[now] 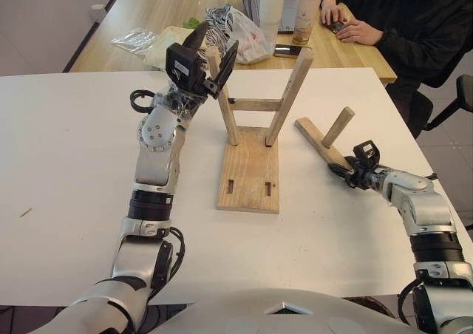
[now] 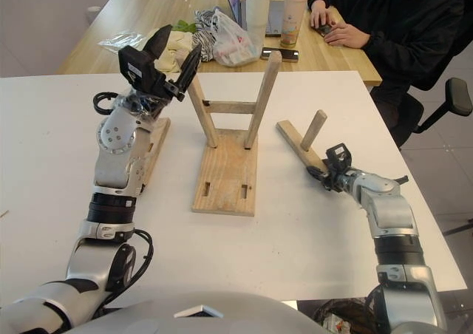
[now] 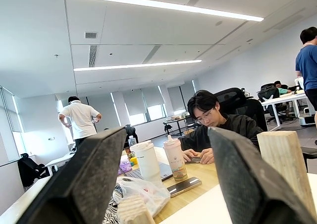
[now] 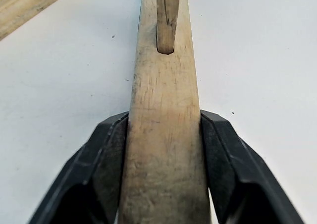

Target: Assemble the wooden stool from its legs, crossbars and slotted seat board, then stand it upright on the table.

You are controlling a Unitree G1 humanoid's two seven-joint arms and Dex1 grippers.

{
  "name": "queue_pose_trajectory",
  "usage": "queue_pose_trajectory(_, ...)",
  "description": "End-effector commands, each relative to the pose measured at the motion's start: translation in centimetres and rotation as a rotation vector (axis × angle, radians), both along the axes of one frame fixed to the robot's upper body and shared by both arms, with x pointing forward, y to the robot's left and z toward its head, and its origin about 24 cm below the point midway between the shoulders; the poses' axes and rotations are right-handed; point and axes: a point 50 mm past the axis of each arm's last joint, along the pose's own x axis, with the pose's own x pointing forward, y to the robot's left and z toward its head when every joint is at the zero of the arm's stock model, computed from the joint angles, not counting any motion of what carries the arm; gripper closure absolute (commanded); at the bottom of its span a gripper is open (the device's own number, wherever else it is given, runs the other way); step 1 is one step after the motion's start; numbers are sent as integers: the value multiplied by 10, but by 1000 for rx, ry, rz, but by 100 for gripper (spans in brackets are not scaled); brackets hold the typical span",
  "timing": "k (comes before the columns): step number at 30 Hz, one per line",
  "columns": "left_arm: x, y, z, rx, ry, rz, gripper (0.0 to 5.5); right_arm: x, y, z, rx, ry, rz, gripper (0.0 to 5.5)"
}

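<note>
Out in the middle of the white bench the slotted seat board is lying flat. Two legs are already plugged into its far end, the left leg and the right leg. They lean apart toward the top and a crossbar runs between them. The two slots at the near end have nothing in them, so it's a half-built stool on its back. The left tool is up in the air with its fingers partly open, right by the top of the left leg. Can't tell if it's touching the wood. Over on the right, the right tool is clamped on the near end of a loose leg lying flat on the bench. A short peg piece sticks up out of that leg at a slant. Another wooden piece lies on the left, partly under the left arm. Way at the far side, a second wooden bench carries cups and a plastic bag.
</note>
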Motion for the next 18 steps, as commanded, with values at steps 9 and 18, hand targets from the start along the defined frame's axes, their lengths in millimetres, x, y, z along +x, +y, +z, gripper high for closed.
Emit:
queue_pose_trajectory(9,-5,-14,3,-200,216,-260,201,16,-1,133,232,-363,30,348)
queue_pose_trajectory(18,-39,-39,-13,-500,691,-929,122,-12,37,215,421,-377,360,348)
